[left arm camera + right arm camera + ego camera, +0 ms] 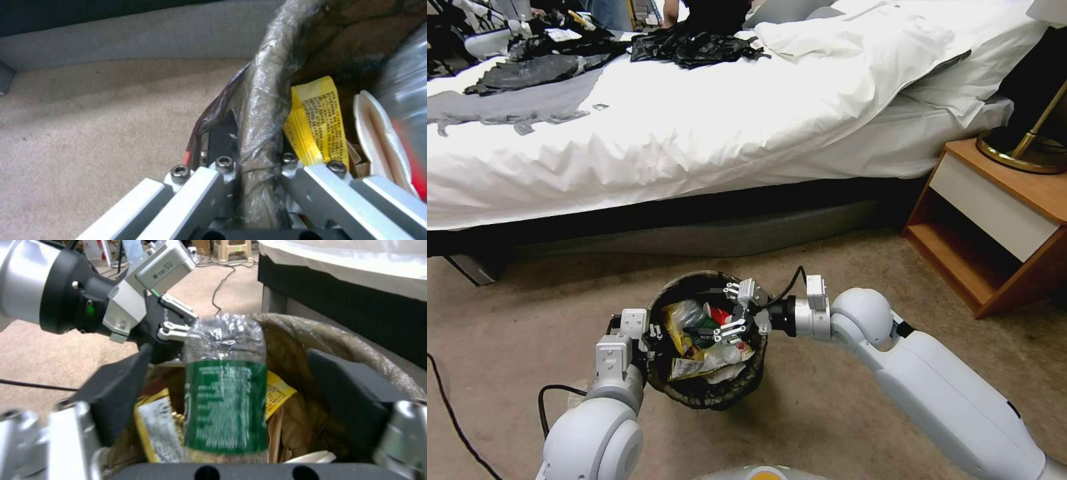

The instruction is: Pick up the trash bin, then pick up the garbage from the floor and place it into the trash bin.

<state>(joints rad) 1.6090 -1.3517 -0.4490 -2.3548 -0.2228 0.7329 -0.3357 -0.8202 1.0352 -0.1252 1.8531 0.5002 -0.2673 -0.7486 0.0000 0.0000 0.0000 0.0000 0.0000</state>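
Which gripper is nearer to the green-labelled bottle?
Right. The right gripper is open over the trash bin, its fingers either side of the bottle; the left gripper clamps the bin's rim.

Beige carpet (860, 267), white-sheeted bed (694, 133), wooden nightstand (994, 220).

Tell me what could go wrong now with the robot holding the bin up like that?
The left claw pinches just the bagged rim of the trash bin, held off the carpet, so the full bin might tip or slip. The right claw is open above the bin, with a crushed plastic bottle just released and dropping in on its side; the bottle might bounce out onto the floor.
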